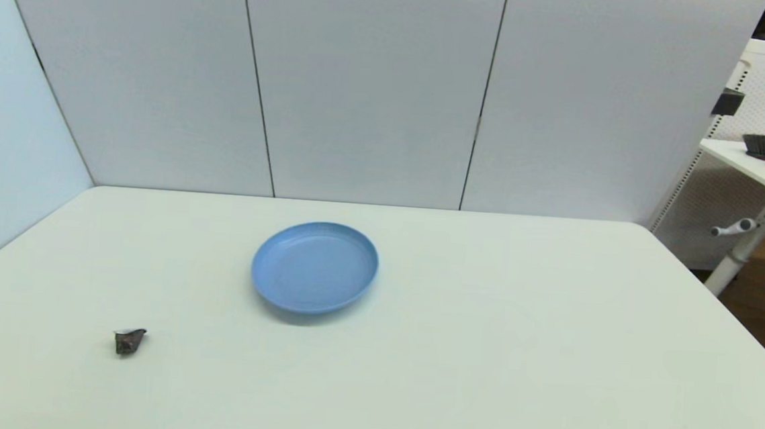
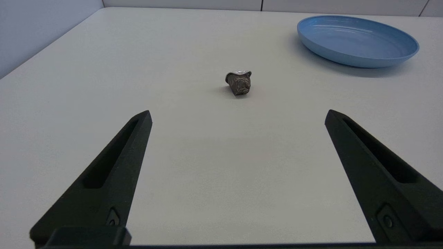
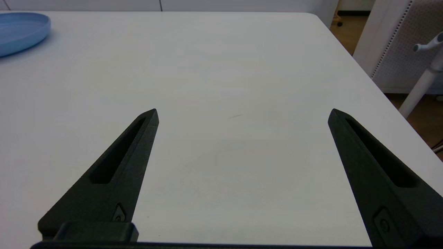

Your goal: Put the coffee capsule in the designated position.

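Nothing's grabbed yet: the coffee capsule (image 1: 128,341) sits on the table's left side, well apart from the blue plate (image 1: 263,287), left gripper (image 2: 238,111) spread wide facing it, right gripper (image 3: 243,110) idle and wide too, so reaching in comes next I'd guess.

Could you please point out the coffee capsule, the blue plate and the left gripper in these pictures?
coffee capsule (image 2: 238,83): left wrist view, on its crumpled dark body, below the pale rim.
blue plate (image 1: 315,267): head view, on its bare inner floor.
left gripper (image 2: 238,116): left wrist view, midway between its tips, jaws wide apart.
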Available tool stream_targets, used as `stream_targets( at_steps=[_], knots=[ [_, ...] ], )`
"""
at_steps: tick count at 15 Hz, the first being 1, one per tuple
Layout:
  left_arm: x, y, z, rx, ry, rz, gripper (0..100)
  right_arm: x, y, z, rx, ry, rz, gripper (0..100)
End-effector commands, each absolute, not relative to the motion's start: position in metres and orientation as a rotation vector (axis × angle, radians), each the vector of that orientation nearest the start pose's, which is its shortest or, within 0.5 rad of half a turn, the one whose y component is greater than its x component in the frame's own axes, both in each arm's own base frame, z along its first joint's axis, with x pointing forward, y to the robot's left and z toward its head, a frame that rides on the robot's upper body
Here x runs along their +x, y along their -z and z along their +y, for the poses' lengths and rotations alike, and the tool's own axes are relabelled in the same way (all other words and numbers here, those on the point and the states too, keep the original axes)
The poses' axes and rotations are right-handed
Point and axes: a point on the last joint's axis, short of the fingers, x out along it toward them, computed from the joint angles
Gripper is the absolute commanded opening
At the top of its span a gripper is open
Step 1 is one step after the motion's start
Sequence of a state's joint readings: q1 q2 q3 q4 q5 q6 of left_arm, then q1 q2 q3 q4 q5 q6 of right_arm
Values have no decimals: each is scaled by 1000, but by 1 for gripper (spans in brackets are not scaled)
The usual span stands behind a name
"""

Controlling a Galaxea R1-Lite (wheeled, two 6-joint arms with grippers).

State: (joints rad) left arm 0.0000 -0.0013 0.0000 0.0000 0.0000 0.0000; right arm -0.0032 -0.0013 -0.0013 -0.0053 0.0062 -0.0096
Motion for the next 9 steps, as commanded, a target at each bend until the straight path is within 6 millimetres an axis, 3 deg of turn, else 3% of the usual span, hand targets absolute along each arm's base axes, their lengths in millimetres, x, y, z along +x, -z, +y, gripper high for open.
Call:
stream_targets(
  at_steps=[1, 9],
  knots=[
    [-23, -75, 0, 0, 0, -2, 100, -23, -76, 0, -9, -5, -6, 100],
    [-23, -75, 0, 0, 0, -2, 100, -23, -76, 0, -11, -5, -6, 100]
  ],
)
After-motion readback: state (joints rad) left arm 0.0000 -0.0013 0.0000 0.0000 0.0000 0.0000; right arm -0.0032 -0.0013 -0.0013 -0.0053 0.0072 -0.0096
